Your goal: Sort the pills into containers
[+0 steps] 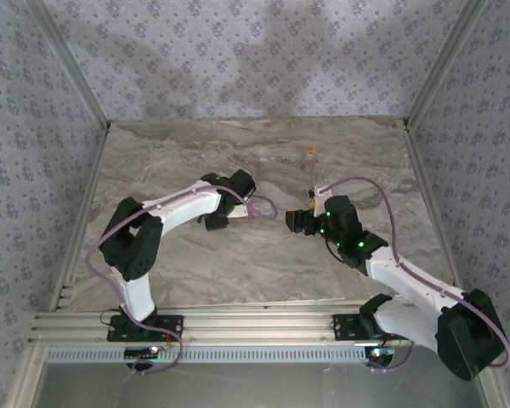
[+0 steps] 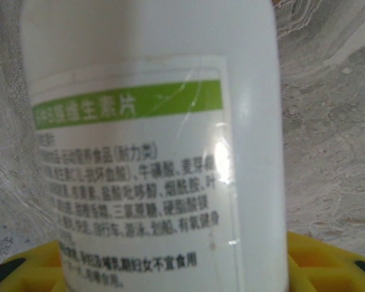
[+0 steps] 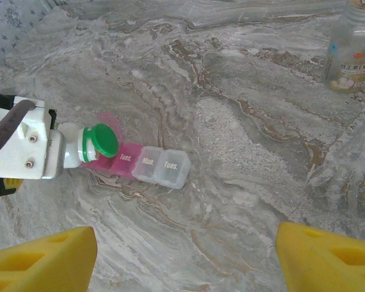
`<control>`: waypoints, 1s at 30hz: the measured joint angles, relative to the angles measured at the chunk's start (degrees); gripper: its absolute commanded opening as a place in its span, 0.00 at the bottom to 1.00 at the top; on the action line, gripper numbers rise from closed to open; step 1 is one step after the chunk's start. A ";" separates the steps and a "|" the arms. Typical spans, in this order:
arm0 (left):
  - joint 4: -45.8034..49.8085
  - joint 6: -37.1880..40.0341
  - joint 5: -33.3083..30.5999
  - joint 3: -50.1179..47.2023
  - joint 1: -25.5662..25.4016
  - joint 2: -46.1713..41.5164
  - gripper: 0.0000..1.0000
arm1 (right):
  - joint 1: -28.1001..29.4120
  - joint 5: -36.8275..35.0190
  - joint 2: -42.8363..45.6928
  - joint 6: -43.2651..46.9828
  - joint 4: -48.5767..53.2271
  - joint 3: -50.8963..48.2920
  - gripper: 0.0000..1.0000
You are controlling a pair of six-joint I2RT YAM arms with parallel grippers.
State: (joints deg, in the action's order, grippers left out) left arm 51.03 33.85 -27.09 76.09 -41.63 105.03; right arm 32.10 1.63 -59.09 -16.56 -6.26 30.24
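My left gripper [image 2: 170, 277] is shut on the white bottle [image 2: 152, 146], whose printed label with a green band faces the wrist camera. In the right wrist view the bottle [image 3: 70, 152] lies nearly horizontal in that gripper, its green cap [image 3: 103, 140] on and hanging over the pink end of the pill case [image 3: 152, 165]. The case lies flat on the table, with pink cells at the left, clear cells at the right, and one pink lid raised. The small amber-tinted vial [image 3: 353, 52] stands upright far off. My right gripper [image 3: 185, 255] hovers open above bare table, short of the case.
From above, the vial [image 1: 309, 153] stands alone toward the back of the marble table [image 1: 195, 263], and the two grippers face each other near the middle. Patterned walls enclose the left, right and back sides. A metal rail [image 1: 238, 327] runs along the near edge.
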 measured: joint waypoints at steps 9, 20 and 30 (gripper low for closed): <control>2.60 2.38 -2.29 1.79 0.00 1.29 0.00 | 0.00 0.37 -0.59 -0.20 -0.02 0.00 0.79; 4.48 4.55 -4.28 3.30 -0.15 1.49 0.00 | 0.00 0.76 -0.94 -0.24 0.00 0.00 0.79; 4.61 6.21 -6.23 4.04 -1.25 2.78 0.00 | 0.00 0.79 -1.09 -0.61 0.00 0.00 0.79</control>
State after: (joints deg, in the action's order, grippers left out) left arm 55.64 40.05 -33.32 80.14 -42.87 107.81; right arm 32.10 2.42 -60.18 -17.17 -6.26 30.24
